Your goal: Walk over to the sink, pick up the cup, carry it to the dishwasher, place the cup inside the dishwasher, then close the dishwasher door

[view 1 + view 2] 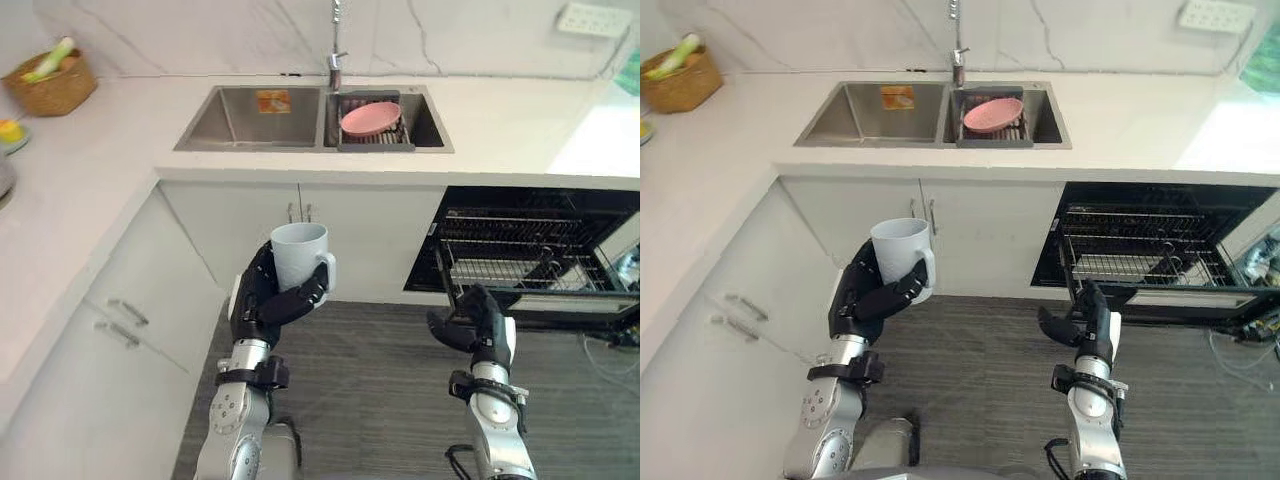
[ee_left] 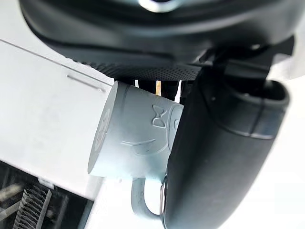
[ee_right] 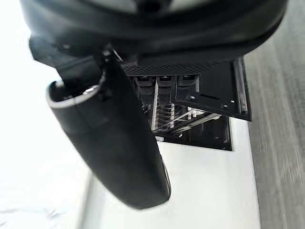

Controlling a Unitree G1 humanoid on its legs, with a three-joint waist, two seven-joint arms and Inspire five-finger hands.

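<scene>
Pale blue-grey cup (image 1: 299,254): upright, gripped by the left hand (image 1: 258,305), fingers wrapped round its lower wall, above the dark plank floor (image 1: 370,400) and in front of the white cabinet doors (image 1: 360,230). The fingers hide the cup's lower half in the eye views. The left wrist view adds the base, a raised bow-and-face relief and the handle loop.

Right hand (image 1: 478,322): low, well apart from the cup, fingers loosely relaxed, holding nothing. Its wrist view shows wire racks (image 3: 190,114) past the fingers.

Dishwasher (image 1: 530,250): cavity open under the counter (image 1: 500,120), 2 racks visible, right side cut off, door hard to make out.

Far: 2-basin sink (image 1: 250,118), pink plate (image 1: 370,117) on a rack in the right basin, faucet (image 1: 337,55) top cut off. Wicker basket (image 1: 52,85) far left, contents unclear.
</scene>
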